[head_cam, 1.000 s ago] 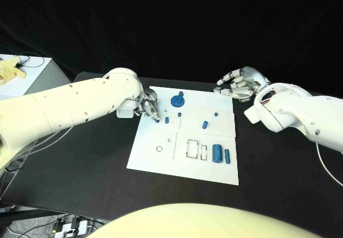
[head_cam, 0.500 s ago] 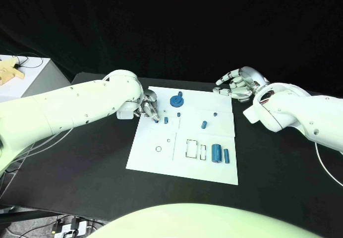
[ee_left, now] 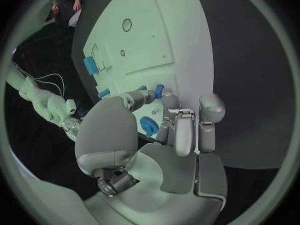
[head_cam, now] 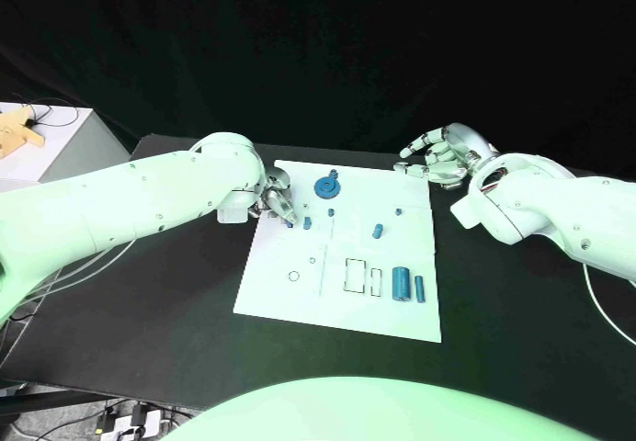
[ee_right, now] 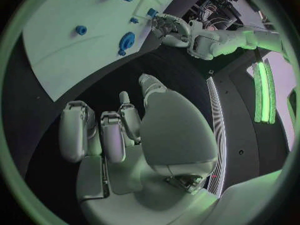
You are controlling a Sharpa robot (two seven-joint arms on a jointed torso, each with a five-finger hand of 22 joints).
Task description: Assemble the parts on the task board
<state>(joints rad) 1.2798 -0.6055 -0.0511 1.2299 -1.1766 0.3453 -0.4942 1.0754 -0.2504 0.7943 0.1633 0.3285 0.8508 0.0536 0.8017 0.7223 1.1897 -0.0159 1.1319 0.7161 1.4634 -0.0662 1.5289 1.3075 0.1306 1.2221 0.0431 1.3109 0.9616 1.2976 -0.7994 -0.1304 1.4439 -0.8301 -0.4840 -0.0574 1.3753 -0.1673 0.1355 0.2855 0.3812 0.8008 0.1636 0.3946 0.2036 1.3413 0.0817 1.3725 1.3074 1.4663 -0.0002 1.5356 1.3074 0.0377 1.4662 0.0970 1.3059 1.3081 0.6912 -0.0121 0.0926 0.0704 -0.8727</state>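
The white task board point(head_cam: 285, 285) lies mid-table. My left hand point(head_cam: 273, 199) hangs over its left far edge, thumb and fingertips closed round a small blue part point(head_cam: 308, 221), which also shows between the fingertips point(ee_left: 159, 91) in the left wrist view. Beside it stands a round blue gear point(head_cam: 326, 188) point(ee_left: 148, 125). Small blue pegs point(head_cam: 378, 230) stand mid-board, and two blue cylinders point(head_cam: 402, 281) lie near the right side. My right hand point(head_cam: 443, 157) hovers past the board's far right corner, fingers loosely bent and apart, holding nothing point(ee_right: 119, 130).
A white box point(head_cam: 60, 138) with a yellow object point(head_cam: 17, 130) stands off the table's far left corner. Black tabletop point(head_cam: 516, 303) surrounds the board. The right wrist view looks across the board point(ee_right: 56, 60) to the gear point(ee_right: 127, 40) and my left hand point(ee_right: 172, 30).
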